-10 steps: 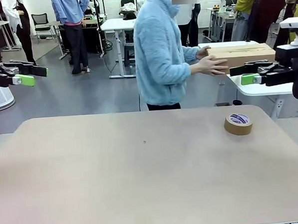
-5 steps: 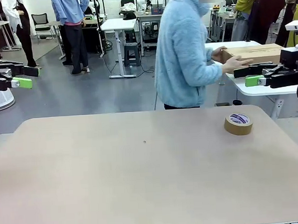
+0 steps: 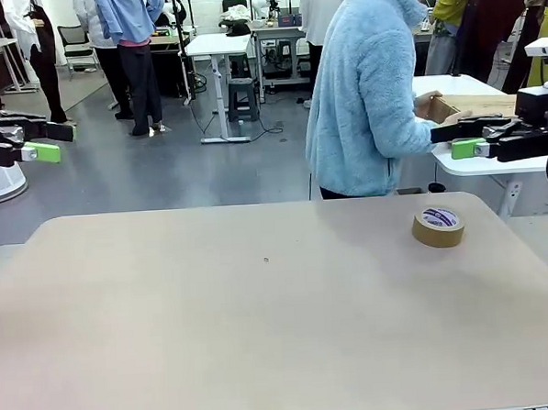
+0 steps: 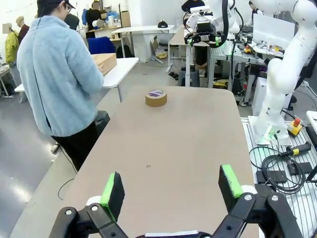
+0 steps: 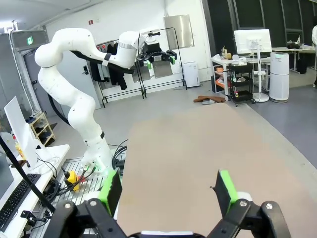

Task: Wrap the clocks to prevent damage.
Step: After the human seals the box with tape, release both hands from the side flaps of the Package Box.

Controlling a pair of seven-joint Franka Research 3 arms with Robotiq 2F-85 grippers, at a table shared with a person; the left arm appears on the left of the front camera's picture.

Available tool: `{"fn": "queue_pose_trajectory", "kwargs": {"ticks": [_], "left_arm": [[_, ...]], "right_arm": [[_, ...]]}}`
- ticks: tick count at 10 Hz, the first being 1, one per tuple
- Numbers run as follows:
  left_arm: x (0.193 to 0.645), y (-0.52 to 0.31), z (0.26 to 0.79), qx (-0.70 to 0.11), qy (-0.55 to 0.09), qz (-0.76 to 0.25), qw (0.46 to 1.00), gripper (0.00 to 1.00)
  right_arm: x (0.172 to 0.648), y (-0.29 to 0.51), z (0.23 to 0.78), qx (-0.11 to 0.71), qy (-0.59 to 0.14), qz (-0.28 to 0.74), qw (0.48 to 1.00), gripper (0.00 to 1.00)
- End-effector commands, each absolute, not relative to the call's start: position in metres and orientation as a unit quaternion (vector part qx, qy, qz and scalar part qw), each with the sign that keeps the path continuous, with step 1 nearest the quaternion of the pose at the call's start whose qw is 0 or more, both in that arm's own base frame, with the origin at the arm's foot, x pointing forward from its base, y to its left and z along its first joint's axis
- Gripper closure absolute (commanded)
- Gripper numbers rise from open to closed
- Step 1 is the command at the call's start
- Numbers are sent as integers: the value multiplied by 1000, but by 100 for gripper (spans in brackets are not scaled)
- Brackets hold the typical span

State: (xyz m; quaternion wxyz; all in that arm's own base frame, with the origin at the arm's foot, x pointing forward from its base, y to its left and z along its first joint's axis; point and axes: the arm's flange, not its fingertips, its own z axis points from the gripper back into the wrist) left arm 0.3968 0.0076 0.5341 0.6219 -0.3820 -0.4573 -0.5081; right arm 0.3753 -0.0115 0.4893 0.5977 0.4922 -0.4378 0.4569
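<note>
Both grippers are spread wide and hold nothing: the left gripper [image 3: 34,142] at 9 o'clock, the right gripper [image 3: 465,137] at 3 o'clock. No bubble-wrap bundle can be seen. A tape roll [image 3: 438,226] sits on the table [image 3: 262,325] at 2 o'clock.

Beige table [image 3: 262,334], brown tape roll [image 3: 439,227] with white-and-purple label, person's light blue fleece [image 3: 365,99], tan cardboard box [image 3: 476,105]
</note>
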Motion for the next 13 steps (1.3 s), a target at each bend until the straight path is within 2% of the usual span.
{"fn": "queue_pose_trajectory", "kwargs": {"ticks": [1,13], "left_arm": [[398,9,537,-386,-457,-509,619,0],[398,9,537,-386,-457,-509,619,0]], "right_arm": [[375,-12,490,495,-440,456,594,0],[375,-12,490,495,-440,456,594,0]]}}
